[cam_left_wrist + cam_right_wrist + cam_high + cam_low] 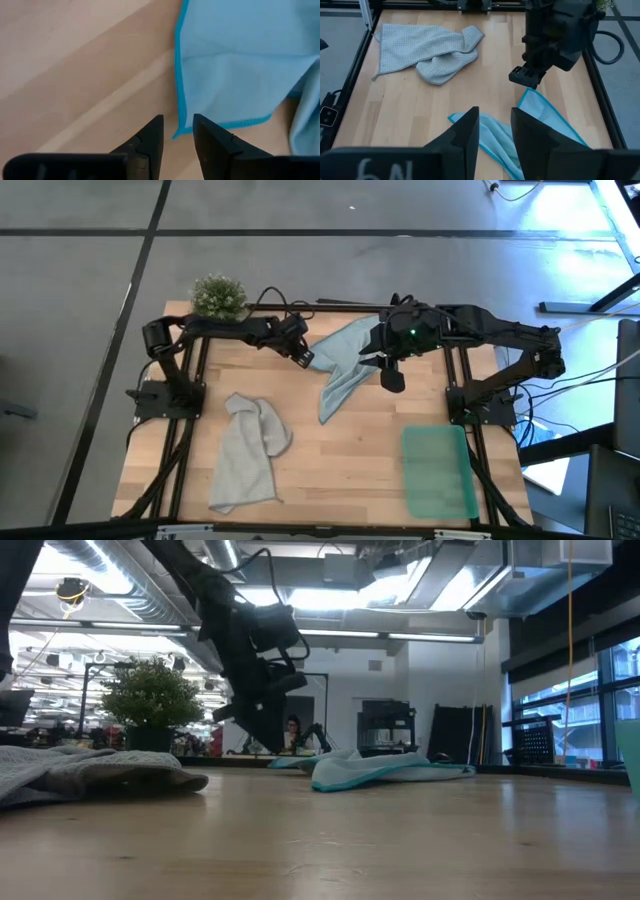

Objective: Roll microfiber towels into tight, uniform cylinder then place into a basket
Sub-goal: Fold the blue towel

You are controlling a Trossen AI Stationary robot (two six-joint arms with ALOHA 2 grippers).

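The pale blue towel (pixel 345 365) lies crumpled at the far middle of the table, with one narrow end trailing toward the near edge. My left gripper (pixel 303 360) is open and low at its left corner. In the left wrist view the fingers (pixel 176 122) stand on either side of that hemmed corner (pixel 176 134). My right gripper (pixel 391 380) is open above the towel's right part (pixel 540 112). The light grey towel (pixel 248 450) lies bunched at the near left. The green basket (pixel 438 470) stands empty at the near right.
A small green plant (pixel 218 297) stands at the far left corner. Black frame rails (pixel 185 430) run along the table's left and right sides. Bare wood (pixel 350 470) lies between the grey towel and the basket.
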